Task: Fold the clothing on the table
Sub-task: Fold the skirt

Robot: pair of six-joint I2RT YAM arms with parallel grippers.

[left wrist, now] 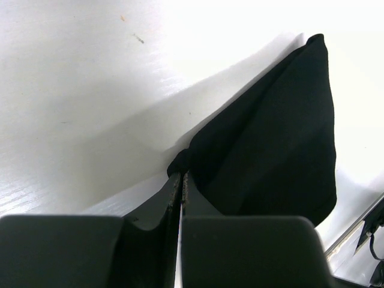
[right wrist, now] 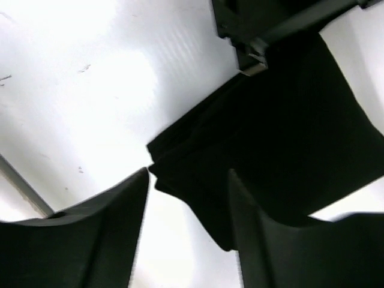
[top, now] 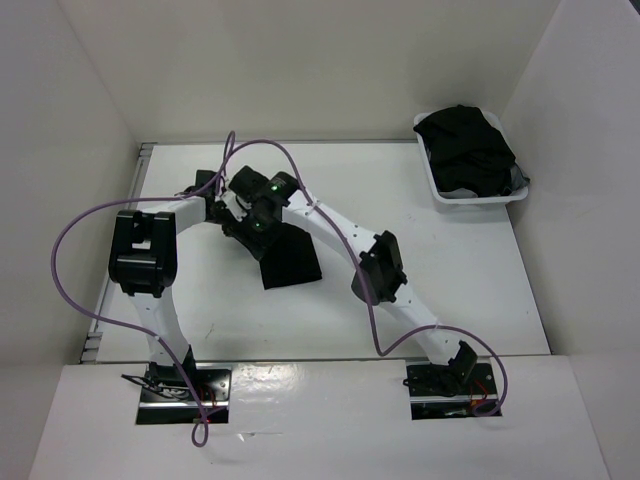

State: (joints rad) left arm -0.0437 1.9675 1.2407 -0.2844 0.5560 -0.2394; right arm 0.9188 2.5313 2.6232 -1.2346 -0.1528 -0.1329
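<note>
The black clothing (top: 290,258) lies partly folded on the white table (top: 420,240), under both wrists. My left gripper (top: 232,222) is shut on one corner of the clothing (left wrist: 276,150), and its closed tips (left wrist: 181,174) pinch the cloth's edge just above the tabletop. My right gripper (top: 262,240) hangs open over a layered corner of the clothing (right wrist: 288,138). Its fingers stand well apart (right wrist: 188,174), with that corner showing between them and nothing pinched. The left gripper (right wrist: 258,36) shows at the top of the right wrist view.
A white tray (top: 470,195) holding a heap of black clothes (top: 465,145) stands at the table's back right corner. A thin metal rail (top: 140,170) runs along the left edge. White walls close in on the table's sides and back.
</note>
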